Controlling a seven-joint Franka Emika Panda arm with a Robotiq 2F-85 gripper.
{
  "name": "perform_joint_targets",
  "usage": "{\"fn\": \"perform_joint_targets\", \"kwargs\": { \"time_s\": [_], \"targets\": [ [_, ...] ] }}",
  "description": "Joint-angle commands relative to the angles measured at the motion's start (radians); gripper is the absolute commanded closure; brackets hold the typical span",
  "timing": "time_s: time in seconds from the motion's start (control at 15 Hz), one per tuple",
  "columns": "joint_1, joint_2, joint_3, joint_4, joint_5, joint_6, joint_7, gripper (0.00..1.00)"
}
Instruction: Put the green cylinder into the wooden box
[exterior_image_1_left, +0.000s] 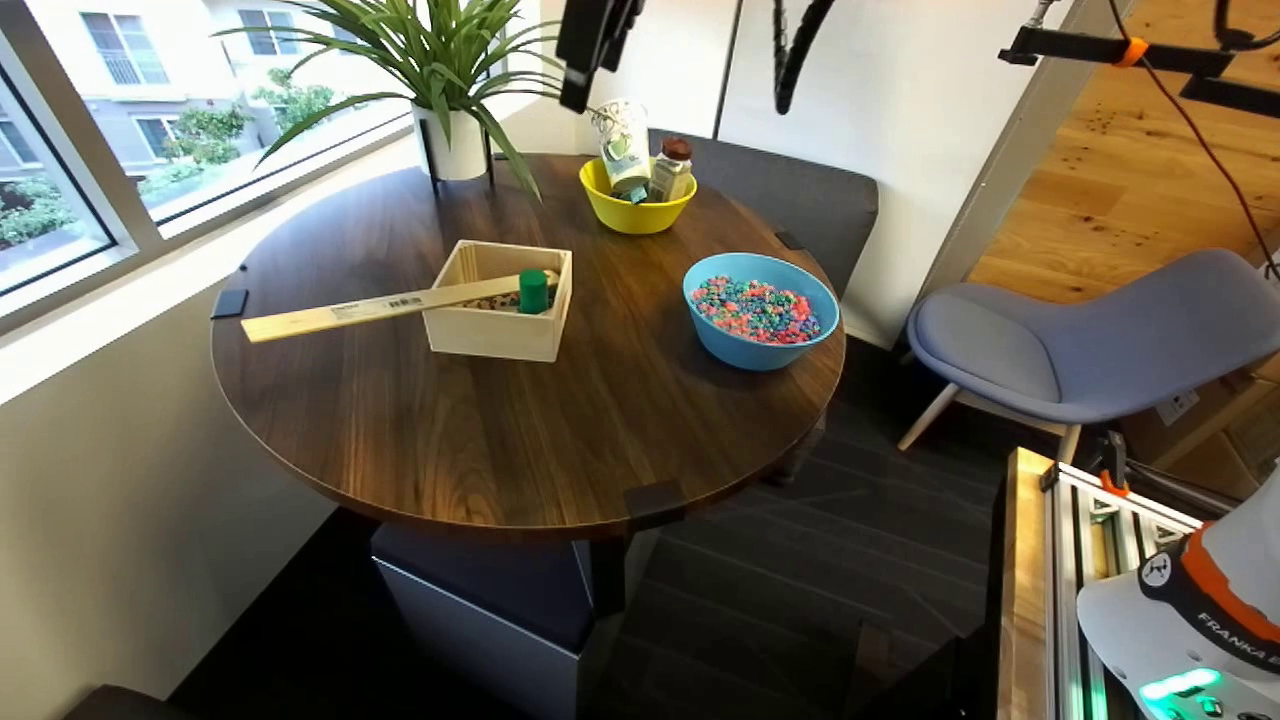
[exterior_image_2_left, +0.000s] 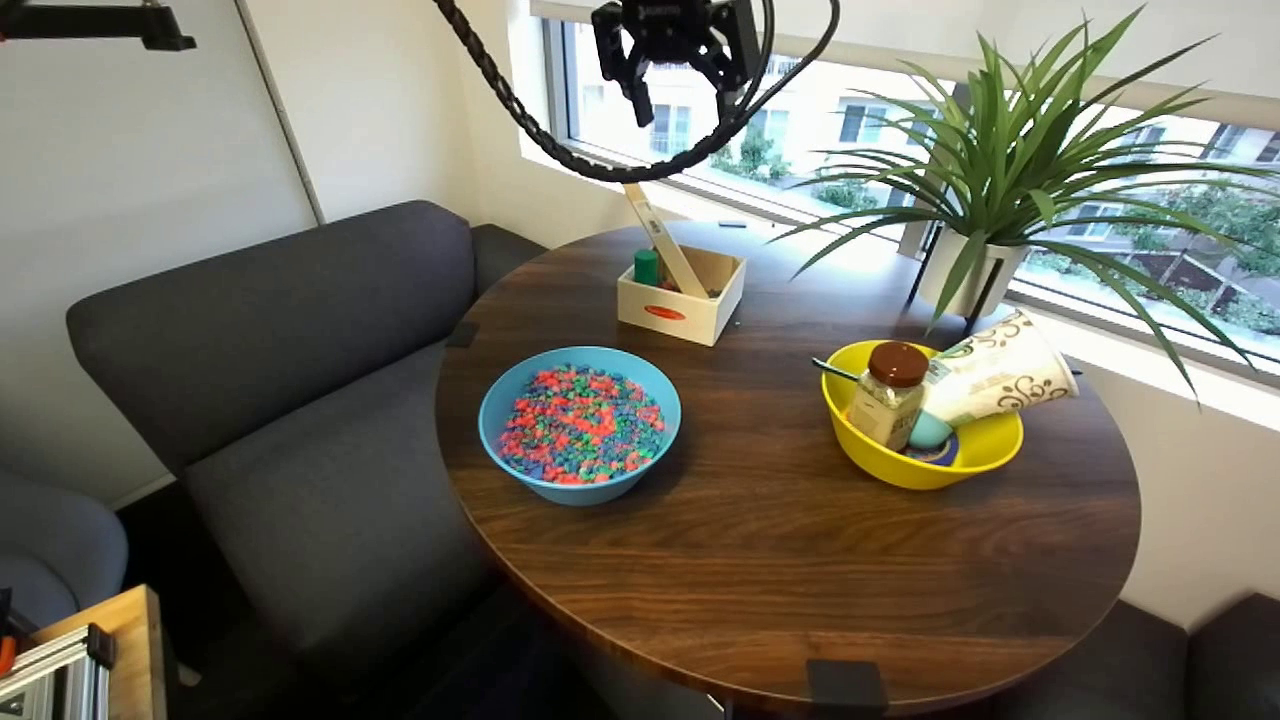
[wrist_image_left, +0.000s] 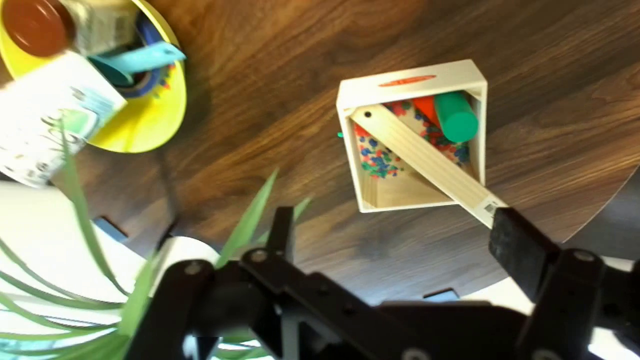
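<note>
The green cylinder (exterior_image_1_left: 534, 291) is inside the wooden box (exterior_image_1_left: 490, 336) and rises a little above its rim. In an exterior view the cylinder (exterior_image_2_left: 646, 267) stands in a corner of the box (exterior_image_2_left: 692, 325). In the wrist view the cylinder (wrist_image_left: 459, 120) is in the upper right corner of the box (wrist_image_left: 362, 92), beside a red piece. My gripper (wrist_image_left: 394, 225) is open with nothing between its fingers. It is high above the table, as an exterior view shows the gripper (exterior_image_2_left: 685, 112) well above the box; the gripper (exterior_image_1_left: 580, 85) is partly cut off at the top of an exterior view.
A long wooden stick (wrist_image_left: 425, 155) leans across the box and sticks out past its rim. Colored bits lie inside. A blue bowl (exterior_image_2_left: 580, 490) holds colored pieces. A yellow bowl (exterior_image_2_left: 905, 470) holds a jar, cup and scoop. A potted plant (exterior_image_1_left: 455, 145) stands by the window.
</note>
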Motion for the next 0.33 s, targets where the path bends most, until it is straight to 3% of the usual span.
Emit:
{"fn": "perform_joint_targets", "kwargs": {
  "time_s": [0.0,0.27],
  "targets": [
    [-0.009,-0.04,-0.014,-0.041,0.0,-0.005,0.032,0.0],
    [-0.03,-0.112,-0.021,-0.126,-0.002,-0.017,0.077,0.0]
  ]
}}
